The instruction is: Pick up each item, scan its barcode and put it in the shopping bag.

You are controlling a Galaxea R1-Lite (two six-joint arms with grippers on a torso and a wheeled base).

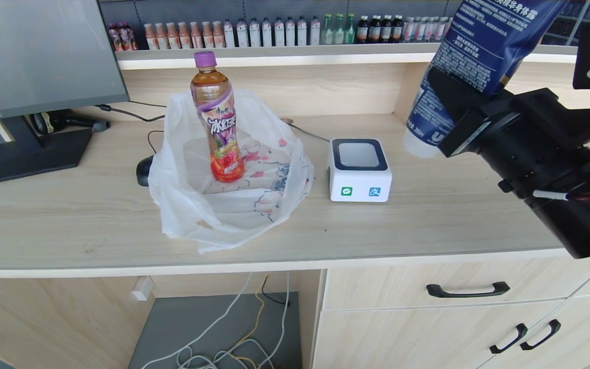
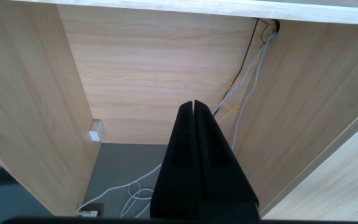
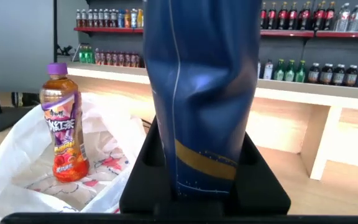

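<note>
My right gripper (image 1: 466, 110) is shut on a dark blue tube with a white cap (image 1: 471, 56), held high above the counter's right side, cap end down. The same blue tube (image 3: 201, 93) is clamped between my right gripper (image 3: 204, 180). A tea bottle with a purple cap (image 1: 218, 120) stands upright inside the white plastic shopping bag (image 1: 223, 205) at the counter's middle; the bottle (image 3: 64, 124) and bag (image 3: 17, 168) show again in the right wrist view. The white barcode scanner (image 1: 359, 171) sits right of the bag. My left gripper (image 2: 194, 121) is shut, empty, under the counter.
A monitor (image 1: 39, 56) on a black stand is at the counter's left, with a black mouse (image 1: 144, 170) beside the bag. Shelves of bottles (image 1: 274, 31) line the back wall. Drawers (image 1: 466, 289) and loose cables (image 1: 233, 343) lie below the counter.
</note>
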